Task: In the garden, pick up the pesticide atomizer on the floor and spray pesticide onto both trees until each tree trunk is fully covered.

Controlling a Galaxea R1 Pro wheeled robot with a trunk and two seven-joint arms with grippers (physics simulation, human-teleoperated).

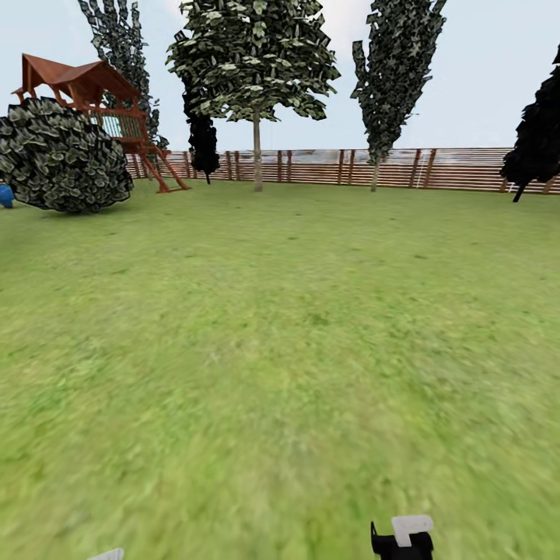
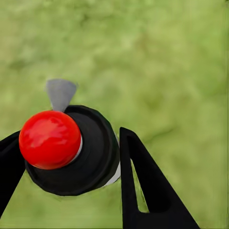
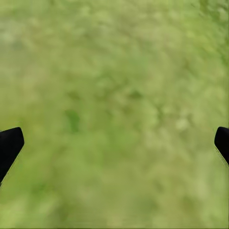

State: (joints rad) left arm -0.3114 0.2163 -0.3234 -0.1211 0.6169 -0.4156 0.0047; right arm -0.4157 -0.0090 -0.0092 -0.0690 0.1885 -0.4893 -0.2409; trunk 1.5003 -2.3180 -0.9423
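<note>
The left tool [image 2: 71,162] is clamped on the pesticide atomizer [image 2: 71,150]: its two black fingers [image 2: 148,186] press either side of the black body, whose glossy red cap faces the wrist camera and whose grey nozzle points away from the tool toward the grass. So the pickup looks done. The right tool [image 3: 114,143] holds nothing; its fingertips [image 3: 9,143] stand wide apart with only the floor [image 3: 114,71] between them. In the head view, a bit of the right tool [image 1: 402,538] shows low down, over open lawn.

Beyond both tools the garden [image 1: 280,327] stretches bare and green. Far ahead, near the brown fence [image 1: 459,168], stand two trees [image 1: 255,62] with pale trunks, one tree trunk [image 1: 257,152] roughly straight on, the other [image 1: 376,173] further right. A dark bush [image 1: 62,159] and a red playhouse [image 1: 101,101] lie off to the left.

No spraying appears begun; the robot is well short of either trunk, so the approach and both coatings remain.
</note>
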